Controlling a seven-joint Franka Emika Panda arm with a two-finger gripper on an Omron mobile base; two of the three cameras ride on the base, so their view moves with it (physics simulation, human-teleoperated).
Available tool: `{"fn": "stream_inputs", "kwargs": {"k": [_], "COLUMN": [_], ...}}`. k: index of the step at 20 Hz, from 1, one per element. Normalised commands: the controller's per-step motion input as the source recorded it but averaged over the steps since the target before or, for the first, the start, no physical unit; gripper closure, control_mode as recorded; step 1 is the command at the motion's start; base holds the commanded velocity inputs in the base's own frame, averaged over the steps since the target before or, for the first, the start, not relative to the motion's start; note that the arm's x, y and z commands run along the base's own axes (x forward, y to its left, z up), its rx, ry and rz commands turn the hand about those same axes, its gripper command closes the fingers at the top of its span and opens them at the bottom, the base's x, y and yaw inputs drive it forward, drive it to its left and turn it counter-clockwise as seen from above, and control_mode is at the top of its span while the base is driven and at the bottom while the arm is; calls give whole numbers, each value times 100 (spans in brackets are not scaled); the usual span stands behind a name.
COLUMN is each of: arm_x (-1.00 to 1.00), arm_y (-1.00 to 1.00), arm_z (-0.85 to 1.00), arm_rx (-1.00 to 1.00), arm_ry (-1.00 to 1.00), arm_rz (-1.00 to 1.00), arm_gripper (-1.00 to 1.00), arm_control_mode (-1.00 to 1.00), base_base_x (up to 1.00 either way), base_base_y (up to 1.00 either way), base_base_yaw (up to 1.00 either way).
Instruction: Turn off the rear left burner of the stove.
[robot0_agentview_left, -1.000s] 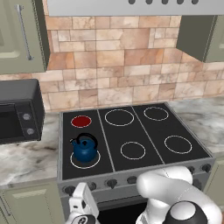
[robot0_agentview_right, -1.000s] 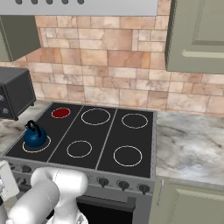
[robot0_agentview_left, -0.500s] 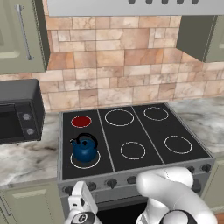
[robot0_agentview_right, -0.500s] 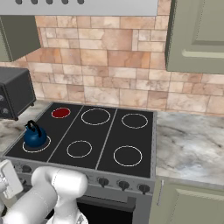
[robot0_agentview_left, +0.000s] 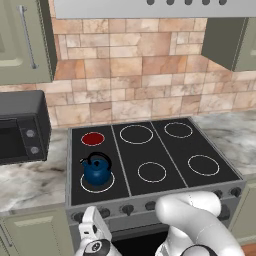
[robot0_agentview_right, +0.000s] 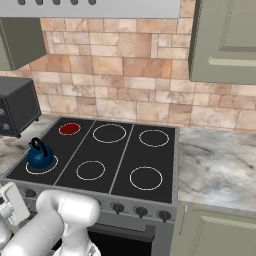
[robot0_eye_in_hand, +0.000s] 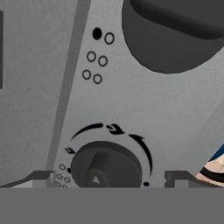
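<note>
On the stove's (robot0_agentview_left: 150, 150) grey front, a dark knob (robot0_eye_in_hand: 106, 168) sits centred between the gripper's (robot0_eye_in_hand: 106, 180) spread fingertips. The rear left burner (robot0_agentview_left: 93, 138) glows red.

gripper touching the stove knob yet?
Cannot tell. In the hand view the gripper has one fingertip on each side of the knob, open, with grey panel showing between. Depth to the knob face isn't readable.
</note>
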Motion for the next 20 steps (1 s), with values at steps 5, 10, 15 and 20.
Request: {"fn": "stream_inputs", "kwargs": {"k": [5,10,15,20], "arm_x": [13,4,0,7], "arm_y": [5,4,1,1], "arm_z": [-15,-15,-20,-13], "arm_rx": [-2,-1,0,0], "arm_ry": [-1,-3,-11,-13], "arm_rz": [5,6,8,6], "arm_gripper": [-100,-100,-100,-100], "arm_control_mode": [-100,-100,-100,-100], "base_base_x": [0,0,0,0], "base_base_y": [0,0,0,0], "base_base_yaw": [0,0,0,0]}}
